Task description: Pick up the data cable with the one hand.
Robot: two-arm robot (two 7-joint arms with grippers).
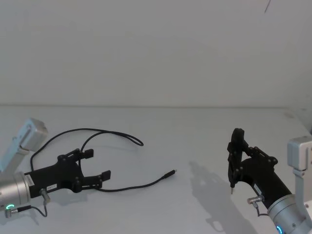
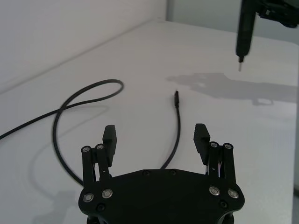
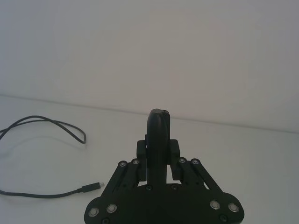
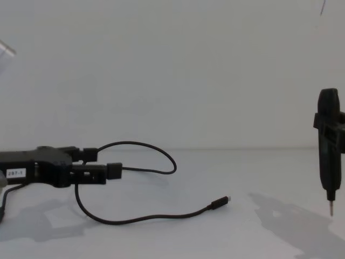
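Left wrist view looks along the left claw (image 2: 156,133), whose two fingers are spread wide and grip nothing. The data cable (image 2: 179,126) comes out from under the palm and runs forward through the gap, closer to one finger than the other and touching neither. Beyond the fingertips it ends in the small plug (image 2: 176,95), which lies flat on the white bench (image 2: 140,56). A second stretch of the cable sweeps round in a wide loop outside the other finger and off the edge of the picture.

In the head view this claw sits at the robot's left, pointing toward the middle of the bench. The cable's loops lie around and behind it, and the plug is out past its fingertips toward the centre. The chest view shows the claw level and low over the bench, with the cable sagging in a curve beneath it.

The right claw (image 1: 238,155) is well apart on the robot's right, raised off the bench and closed on a black pen-shaped tool (image 4: 330,162) held upright, thin metal tip down
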